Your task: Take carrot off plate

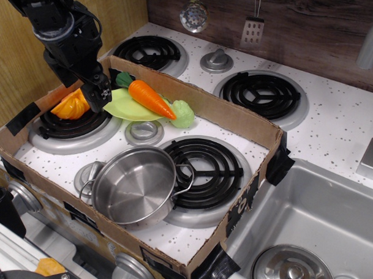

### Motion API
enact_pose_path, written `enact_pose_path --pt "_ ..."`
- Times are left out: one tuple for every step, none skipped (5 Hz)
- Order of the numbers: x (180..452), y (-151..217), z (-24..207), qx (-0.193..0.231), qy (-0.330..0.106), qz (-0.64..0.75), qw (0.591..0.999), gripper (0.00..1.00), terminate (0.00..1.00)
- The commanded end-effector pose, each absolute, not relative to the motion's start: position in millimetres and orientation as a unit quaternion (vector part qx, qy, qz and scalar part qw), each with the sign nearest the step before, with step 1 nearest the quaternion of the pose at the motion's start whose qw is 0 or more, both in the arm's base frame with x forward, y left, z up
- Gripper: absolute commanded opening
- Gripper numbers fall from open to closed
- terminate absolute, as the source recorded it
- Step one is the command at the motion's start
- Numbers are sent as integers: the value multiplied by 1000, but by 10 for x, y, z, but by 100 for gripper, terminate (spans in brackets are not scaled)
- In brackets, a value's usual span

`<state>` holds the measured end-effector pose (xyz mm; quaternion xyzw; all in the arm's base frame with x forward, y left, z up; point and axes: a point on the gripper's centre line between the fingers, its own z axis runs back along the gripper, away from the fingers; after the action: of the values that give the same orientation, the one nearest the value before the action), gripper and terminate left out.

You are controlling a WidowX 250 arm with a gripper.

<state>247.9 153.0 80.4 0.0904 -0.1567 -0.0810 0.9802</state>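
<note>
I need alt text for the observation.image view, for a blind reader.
An orange carrot lies on a lime-green plate on a toy stove inside a cardboard tray. The black gripper hangs beside the plate; a steel pot stands in front.

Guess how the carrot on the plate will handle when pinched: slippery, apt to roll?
The carrot looks glossy, so probably slippery under the pincer. Its round tapered body would likely roll in a curve if nudged on the flat plate. It looks like rigid plastic, probably light.
</note>
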Motion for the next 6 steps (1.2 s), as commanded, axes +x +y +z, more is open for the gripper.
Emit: enact_pose_path --pt "2479 1530 804 90 -157 -81 980 100 0" --pt "2593 1587 811 54 -112 -204 971 100 0" --pt "2757 1599 831 42 -92 -326 940 100 0" --pt "2908 1576 814 49 -66 -445 892 100 0" --pt "3068 1431 800 63 -49 -555 828 100 0" --pt "3169 1216 796 69 -61 -632 769 100 0"
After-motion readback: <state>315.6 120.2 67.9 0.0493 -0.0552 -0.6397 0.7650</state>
